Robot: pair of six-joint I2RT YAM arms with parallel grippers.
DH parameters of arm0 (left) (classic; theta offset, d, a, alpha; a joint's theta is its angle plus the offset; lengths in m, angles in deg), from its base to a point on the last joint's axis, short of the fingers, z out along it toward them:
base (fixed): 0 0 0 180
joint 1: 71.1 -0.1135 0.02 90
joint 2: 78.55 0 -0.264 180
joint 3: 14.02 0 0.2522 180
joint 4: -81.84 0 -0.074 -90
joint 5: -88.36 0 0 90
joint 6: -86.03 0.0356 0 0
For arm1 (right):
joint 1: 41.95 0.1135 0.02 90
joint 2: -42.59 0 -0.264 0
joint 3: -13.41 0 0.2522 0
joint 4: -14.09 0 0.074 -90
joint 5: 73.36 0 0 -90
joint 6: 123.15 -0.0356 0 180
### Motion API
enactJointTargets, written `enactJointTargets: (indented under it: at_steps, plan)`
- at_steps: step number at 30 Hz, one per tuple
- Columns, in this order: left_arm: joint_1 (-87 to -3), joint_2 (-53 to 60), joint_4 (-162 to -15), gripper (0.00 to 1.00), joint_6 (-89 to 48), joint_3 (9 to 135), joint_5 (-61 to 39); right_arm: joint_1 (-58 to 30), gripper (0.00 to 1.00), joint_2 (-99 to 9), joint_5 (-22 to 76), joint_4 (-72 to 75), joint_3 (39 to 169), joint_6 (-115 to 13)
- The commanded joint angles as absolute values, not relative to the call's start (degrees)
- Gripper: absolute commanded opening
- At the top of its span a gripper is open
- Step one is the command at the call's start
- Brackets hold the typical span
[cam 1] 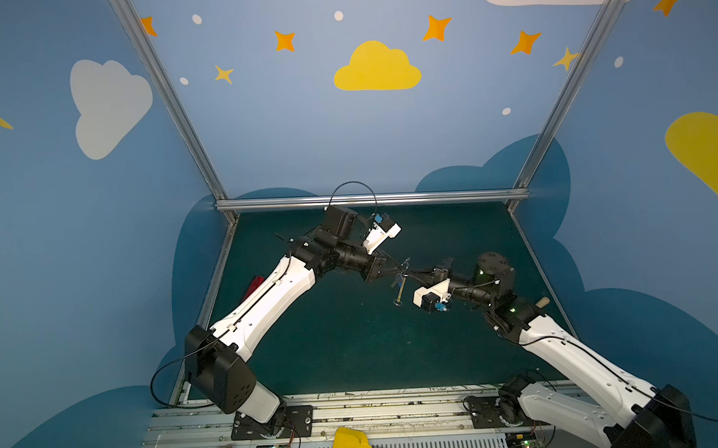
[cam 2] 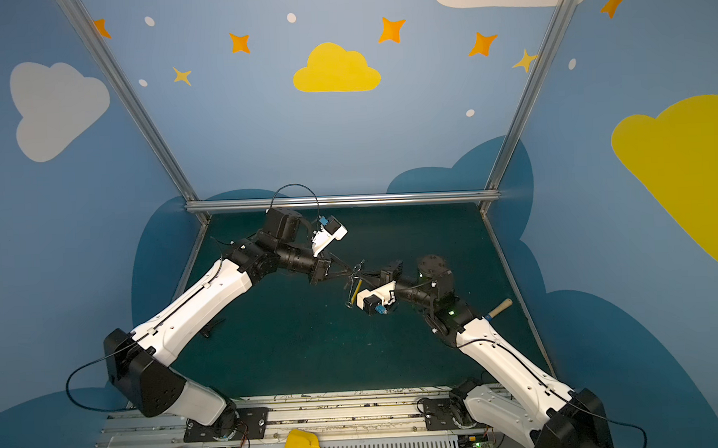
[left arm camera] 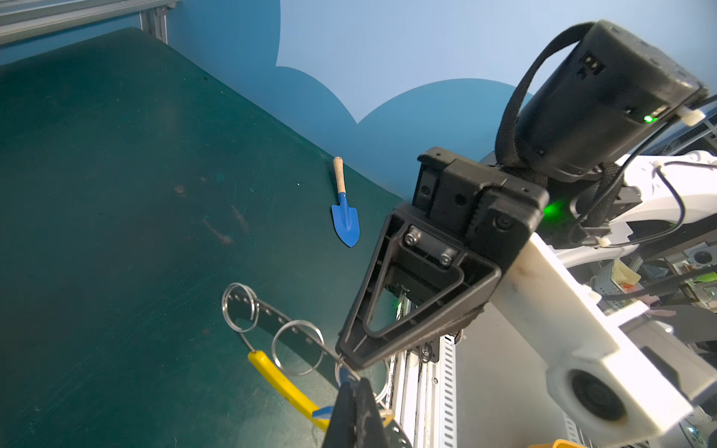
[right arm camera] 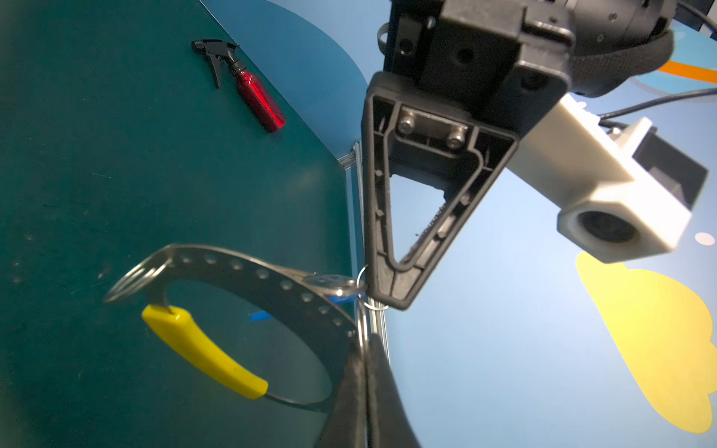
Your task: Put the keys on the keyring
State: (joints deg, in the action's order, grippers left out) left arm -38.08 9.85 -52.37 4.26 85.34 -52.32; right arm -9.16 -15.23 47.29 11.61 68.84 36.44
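The left fingers [right arm camera: 388, 300] are pressed fully together, and their tip appears to pinch the little wire loop of the keys [right arm camera: 334, 283], a tiny silver metal key joined to a small blue plastic tag. The key lies across the grey band right at that fingertip. The right fingers [right arm camera: 364, 382] are likewise closed tight, clamped on the rim of the keyring [right arm camera: 236, 267], a large thin grey hoop with small studs along its band and one yellow arc section. The grip sits where the studded band ends, just beside the left fingertip, so the two tips nearly touch. In the left wrist view two thin wire rings [left arm camera: 297, 347] sit threaded on the studded band, and the yellow arc runs toward the left fingers with the blue tag beside them. In both top views the hoop hangs edge-on below the meeting point, near the middle of the dark green bench [cam 1: 354, 350] and held off it. The left wrist points to the right, its white camera housing [cam 1: 380, 234] turned to the far side. Behind it the elbow is bent, and the white link slopes down to a base on the front rail at the left. The right wrist points to the left with its camera on the near side. Its forearm bends at a raised black joint, and the white link runs down to the base at the front right. A blue toy shovel [left arm camera: 345, 221] with a wooden handle lies by the right wall and a red spray bottle [right arm camera: 260, 97] with a black trigger by the left wall, both well apart from the hoop.
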Motion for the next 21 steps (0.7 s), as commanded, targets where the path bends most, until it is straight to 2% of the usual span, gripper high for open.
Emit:
enactJointTargets:
  at_steps: [1,12,21]
  plan:
    - [-37.8,10.5,-51.6,0.04,5.3,86.9,-53.7,-8.8,0.00,-15.4,47.4,11.2,69.5,36.9]
    - [-37.4,12.0,-48.7,0.04,6.2,88.9,-56.3,-8.9,0.00,-16.5,46.4,10.5,70.1,39.3]
    - [-36.6,12.5,-47.4,0.04,6.9,90.5,-51.5,-8.6,0.00,-17.9,44.2,11.4,70.5,39.1]
